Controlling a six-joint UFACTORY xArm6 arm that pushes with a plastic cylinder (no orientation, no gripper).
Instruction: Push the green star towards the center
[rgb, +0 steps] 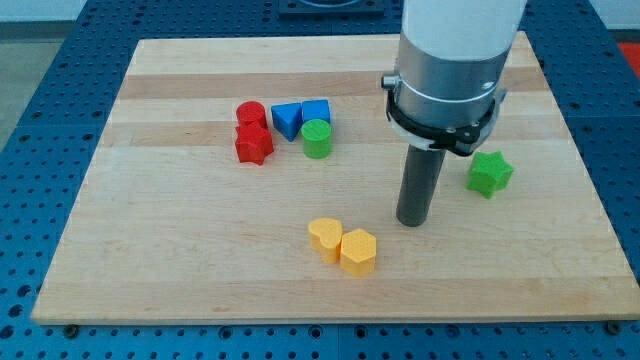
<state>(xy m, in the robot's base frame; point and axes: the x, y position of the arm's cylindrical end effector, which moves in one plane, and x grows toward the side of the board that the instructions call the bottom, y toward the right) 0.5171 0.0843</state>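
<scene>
The green star (489, 173) lies on the wooden board (200, 250) at the view's right. My tip (413, 222) rests on the board to the left of the star and a little lower, with a clear gap between them. The rod hangs from the large white and grey arm at the view's top right.
A red cylinder (251, 114), a red star-like block (253, 144), a blue triangle-like block (287, 119), a blue block (316, 112) and a green cylinder (317, 139) cluster at the upper left of centre. Two yellow blocks (326, 238), (358, 251) lie together left of my tip, lower down.
</scene>
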